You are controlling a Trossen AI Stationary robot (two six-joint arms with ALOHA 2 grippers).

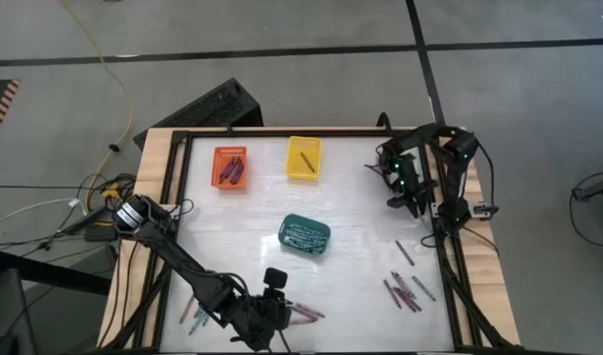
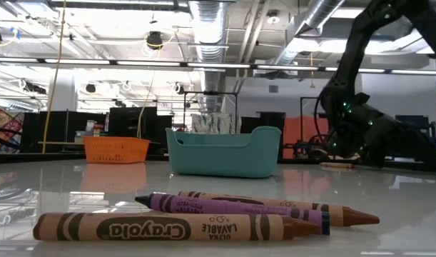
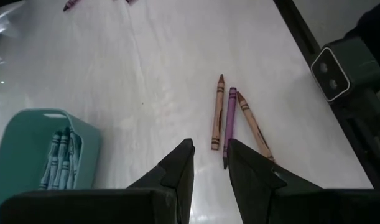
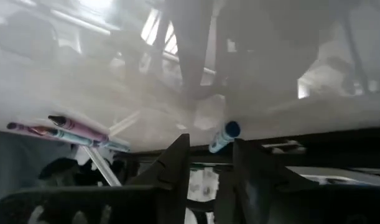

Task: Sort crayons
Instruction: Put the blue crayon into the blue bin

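The left gripper (image 1: 271,320) sits low at the table's (image 1: 360,237) near edge, fingers (image 3: 180,165) slightly apart with nothing between them, poised above three loose crayons (image 3: 230,121): two brown and one purple, lying side by side just ahead of the fingertips. The same three lie closest in the low view, the nearest being a brown crayon (image 2: 168,227). The right gripper (image 1: 405,187) is parked at the far right side of the table, fingers (image 4: 174,162) slightly apart and empty. A second group of crayons (image 1: 405,286) lies scattered at the near right, and a few more (image 1: 194,314) near the left edge. The teal basket (image 1: 305,235) at table centre holds teal crayons (image 3: 59,155). The orange basket (image 1: 230,167) holds several crayons; the yellow basket (image 1: 304,157) holds one.
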